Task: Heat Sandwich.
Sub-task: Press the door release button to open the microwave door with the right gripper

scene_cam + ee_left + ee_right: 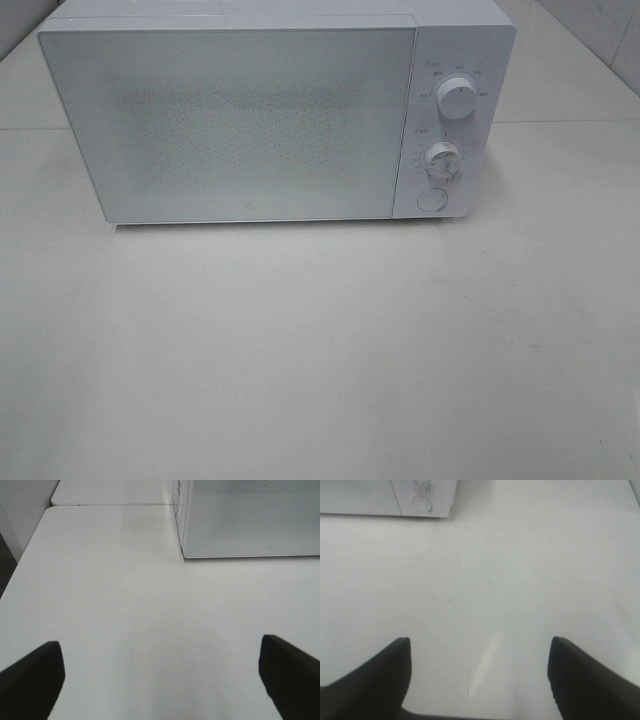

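White microwave [250, 120] shut on a pale table [320, 350], both grippers spread and empty.

Its frosted door [240, 125] is closed; on the panel at the right of the high view an upper dial [458, 98] sits over a lower dial [441, 160] and a round button [431, 199]. The left gripper [160, 647] hangs over bare tabletop near the microwave's front corner farthest from the dials, its dark fingers [30, 680] parted wide with nothing between them. The right gripper [480, 644] is over the table in front of the button end (only that corner shows in its view), likewise well apart and holding nothing. Where the sandwich is cannot be told from any view.
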